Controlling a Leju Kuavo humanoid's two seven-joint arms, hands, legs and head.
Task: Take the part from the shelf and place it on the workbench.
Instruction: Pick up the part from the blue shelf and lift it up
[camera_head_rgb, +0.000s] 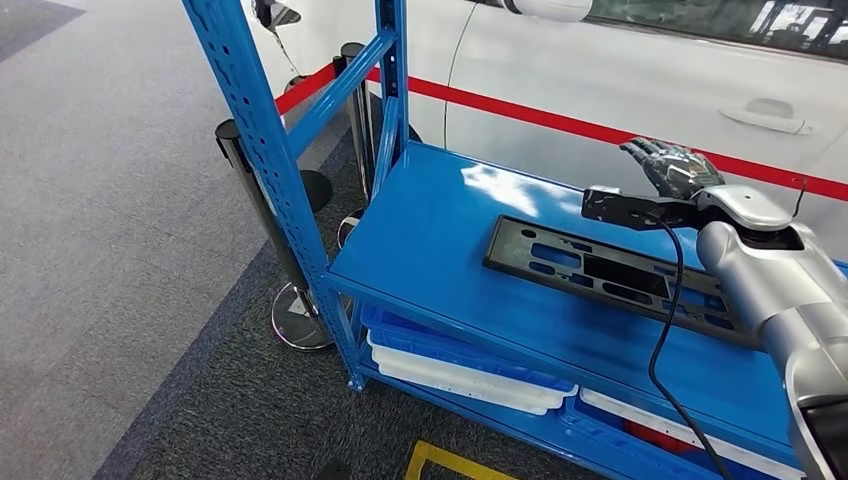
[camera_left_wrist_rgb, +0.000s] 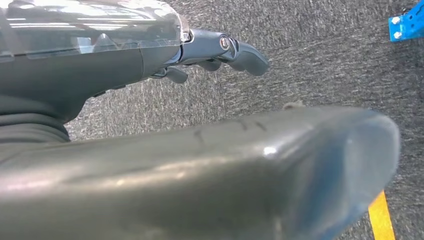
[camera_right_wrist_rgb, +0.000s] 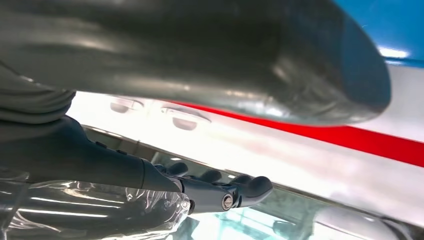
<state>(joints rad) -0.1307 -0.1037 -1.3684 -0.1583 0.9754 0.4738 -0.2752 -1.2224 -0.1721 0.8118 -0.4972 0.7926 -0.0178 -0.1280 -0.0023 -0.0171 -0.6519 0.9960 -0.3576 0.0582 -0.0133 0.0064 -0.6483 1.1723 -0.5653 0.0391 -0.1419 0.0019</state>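
Note:
A long black flat part (camera_head_rgb: 610, 272) with several cut-outs lies on the blue shelf (camera_head_rgb: 440, 230), toward its right side. My right hand (camera_head_rgb: 672, 167) hovers above the part's far edge, fingers spread and holding nothing. In the right wrist view the same hand (camera_right_wrist_rgb: 215, 187) has its fingers stretched out in front of a white car behind a red belt. My left hand (camera_left_wrist_rgb: 220, 52) hangs over grey carpet, fingers loosely extended with nothing in them.
Blue uprights (camera_head_rgb: 255, 120) frame the shelf's left end. White and blue trays (camera_head_rgb: 460, 365) are stacked on the level below. Black stanchions (camera_head_rgb: 250, 200) with a red belt stand beside the rack, a white car (camera_head_rgb: 620, 70) behind it. Yellow floor tape (camera_head_rgb: 440, 460) runs in front.

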